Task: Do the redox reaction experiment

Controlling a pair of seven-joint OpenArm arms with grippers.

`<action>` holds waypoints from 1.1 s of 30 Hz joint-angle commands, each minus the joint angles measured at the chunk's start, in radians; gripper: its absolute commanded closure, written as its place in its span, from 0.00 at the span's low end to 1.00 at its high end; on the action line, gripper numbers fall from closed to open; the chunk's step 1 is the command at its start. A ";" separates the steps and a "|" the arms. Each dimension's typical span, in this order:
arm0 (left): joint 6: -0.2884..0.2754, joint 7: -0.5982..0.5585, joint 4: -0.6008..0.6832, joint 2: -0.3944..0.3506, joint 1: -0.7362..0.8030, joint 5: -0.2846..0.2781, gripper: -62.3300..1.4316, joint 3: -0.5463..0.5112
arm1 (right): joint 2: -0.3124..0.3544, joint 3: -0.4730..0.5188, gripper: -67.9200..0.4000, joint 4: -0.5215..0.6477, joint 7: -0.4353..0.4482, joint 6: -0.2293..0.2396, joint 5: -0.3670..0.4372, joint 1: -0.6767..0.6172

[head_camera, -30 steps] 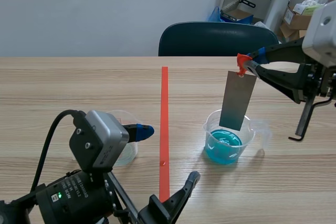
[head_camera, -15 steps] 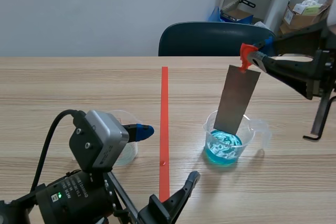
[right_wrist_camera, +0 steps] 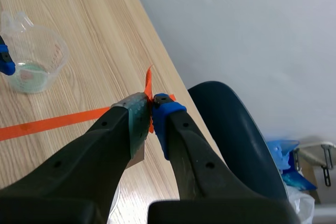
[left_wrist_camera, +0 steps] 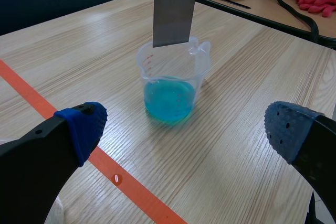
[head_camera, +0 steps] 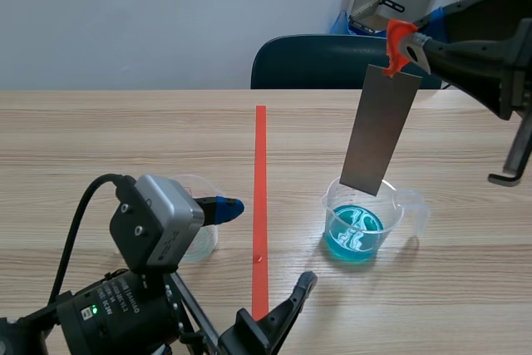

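A grey metal strip [head_camera: 381, 132] hangs from an orange clip [head_camera: 397, 41], and my right gripper [head_camera: 413, 41] is shut on that clip, raised at the right. The strip's lower end [left_wrist_camera: 171, 30] is level with the rim of a clear beaker of blue liquid [head_camera: 361, 222], out of the liquid. In the right wrist view the fingers [right_wrist_camera: 151, 109] pinch the orange clip [right_wrist_camera: 149, 83]. My left gripper [left_wrist_camera: 184, 128] stands open low at the front left, the blue beaker [left_wrist_camera: 170, 85] ahead of it. A second beaker [head_camera: 204, 237] with pale liquid sits partly hidden behind the left wrist.
An orange-red tape line [head_camera: 260, 197] runs down the table's middle. A dark blue chair [head_camera: 332, 62] stands behind the far edge, with boxes [head_camera: 474, 27] at the back right. A black hook [head_camera: 517, 160] hangs from the right arm. The pale beaker [right_wrist_camera: 32, 56] lies left of the line.
My right gripper has risen and drawn the strip up out of the blue liquid, which had its lower end dipped in. The left arm has stayed still.
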 commanded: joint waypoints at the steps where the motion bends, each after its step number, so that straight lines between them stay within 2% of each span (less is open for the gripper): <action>1: -0.005 -0.017 0.013 0.005 -0.003 -0.006 0.00 -0.003 | 0.008 0.015 0.98 0.029 -0.011 0.006 0.034 0.003; 8: -0.005 -0.017 0.013 0.005 -0.003 -0.006 0.00 -0.003 | 0.008 0.016 0.98 0.084 -0.121 0.006 0.114 0.003; 12: -0.005 -0.017 0.013 0.005 -0.003 -0.006 0.00 -0.003 | 0.008 0.033 0.98 0.104 -0.154 0.006 0.146 0.003; 18: -0.005 -0.017 0.013 0.005 -0.003 -0.006 0.00 -0.003 | 0.008 0.066 0.98 0.113 -0.170 0.006 0.171 0.003; 33: -0.005 -0.017 0.013 0.005 -0.003 -0.006 0.00 -0.003 | 0.008 0.066 0.98 0.113 -0.195 0.006 0.191 0.003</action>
